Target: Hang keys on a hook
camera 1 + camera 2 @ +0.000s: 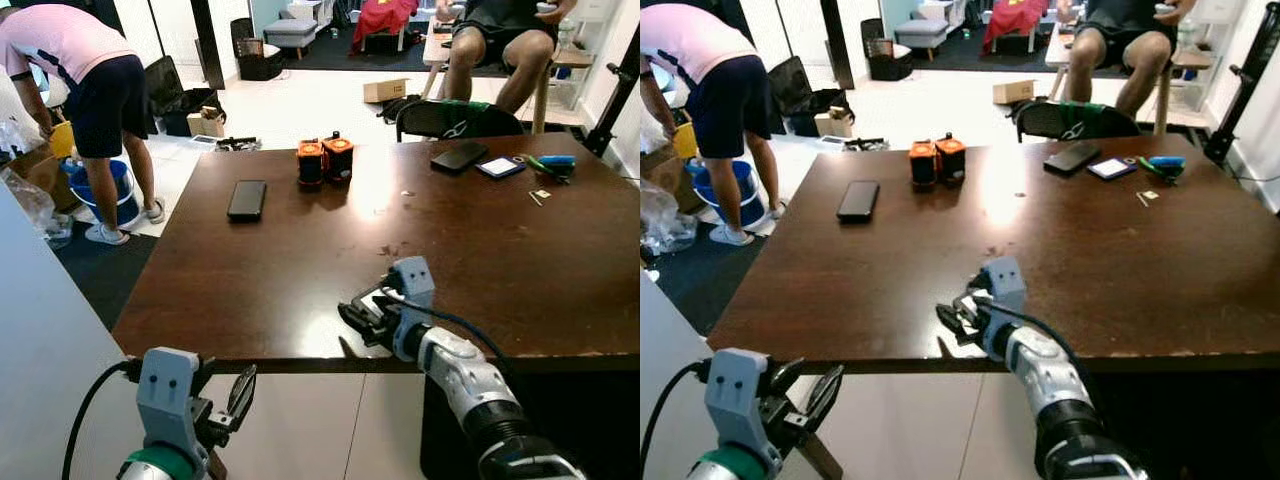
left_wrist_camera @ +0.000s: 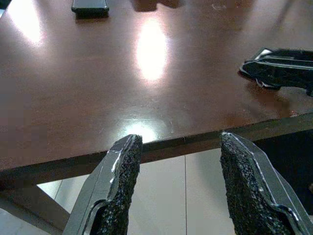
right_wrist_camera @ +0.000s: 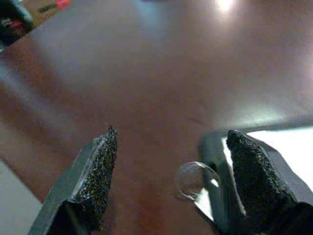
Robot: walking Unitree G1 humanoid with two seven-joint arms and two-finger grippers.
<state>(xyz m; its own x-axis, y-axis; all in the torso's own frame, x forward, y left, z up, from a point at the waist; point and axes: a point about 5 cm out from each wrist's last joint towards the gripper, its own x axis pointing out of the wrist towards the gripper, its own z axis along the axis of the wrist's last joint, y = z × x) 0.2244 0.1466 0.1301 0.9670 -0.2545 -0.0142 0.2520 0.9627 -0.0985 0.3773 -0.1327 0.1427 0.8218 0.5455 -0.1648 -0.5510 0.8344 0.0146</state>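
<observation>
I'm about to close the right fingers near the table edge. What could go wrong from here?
1. The right gripper is open at the near edge of the table. A small clear round piece lies beside one finger, close to that edge; closing may knock it to the floor.
2. The left gripper hangs open above the level of the edge; lowering it may strike the tabletop.
3. A person bends near the table's left side; mind them if you turn.

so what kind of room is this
Probably a lived-in home or studio room used as a workspace: a large dark brown wooden table holding a black phone, tiled floor with a cardboard box, and a grey ottoman farther back.
</observation>
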